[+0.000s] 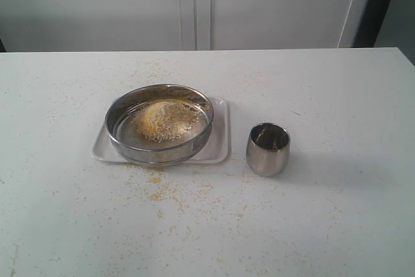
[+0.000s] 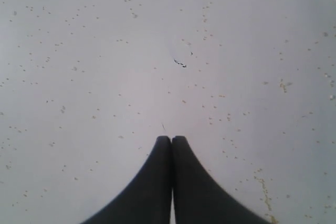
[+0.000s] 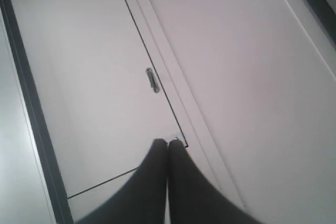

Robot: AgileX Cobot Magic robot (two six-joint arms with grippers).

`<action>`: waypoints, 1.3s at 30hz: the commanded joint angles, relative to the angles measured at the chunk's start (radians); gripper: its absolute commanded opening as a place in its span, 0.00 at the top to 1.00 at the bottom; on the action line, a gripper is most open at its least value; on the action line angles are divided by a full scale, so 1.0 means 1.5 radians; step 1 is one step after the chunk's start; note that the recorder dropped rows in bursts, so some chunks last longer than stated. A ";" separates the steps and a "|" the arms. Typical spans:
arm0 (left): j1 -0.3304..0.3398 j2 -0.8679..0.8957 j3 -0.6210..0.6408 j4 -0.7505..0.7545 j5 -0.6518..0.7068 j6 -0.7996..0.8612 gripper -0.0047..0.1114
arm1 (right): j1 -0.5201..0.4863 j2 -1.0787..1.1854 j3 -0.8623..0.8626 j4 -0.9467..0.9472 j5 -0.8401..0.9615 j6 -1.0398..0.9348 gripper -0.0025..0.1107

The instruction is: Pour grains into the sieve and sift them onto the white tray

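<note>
Grains (image 1: 162, 120) are sitting in the sieve (image 1: 159, 154) on the white tray (image 1: 221, 150), sifting seemingly undone; I'm holding my left hand (image 2: 171, 139) and right hand (image 3: 167, 141) clenched, empty.

We see yellow grains (image 1: 162, 120) fading to whitish at the edges, a silvery sieve (image 1: 159, 154), a white tray (image 1: 220, 147), a mirror-grey cup (image 1: 267, 155) at the tray's three o'clock, and a white table (image 1: 337, 225) speckled yellow.

Grain-filled sieve (image 1: 159, 123) atop white tray (image 1: 219, 147)

Steel cup (image 1: 268, 149) near white tray (image 1: 220, 139)
</note>
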 commanded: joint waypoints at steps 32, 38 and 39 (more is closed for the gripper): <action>0.002 -0.006 0.005 0.003 0.010 -0.006 0.96 | 0.026 0.660 -0.549 -0.126 0.479 -0.208 0.98; 0.002 -0.006 0.005 0.003 0.010 -0.006 0.96 | 0.068 0.745 -0.643 -0.090 0.658 -0.297 0.98; 0.002 -0.006 0.005 0.003 0.010 -0.006 0.96 | 0.074 0.762 -0.659 -0.062 0.675 -0.325 0.98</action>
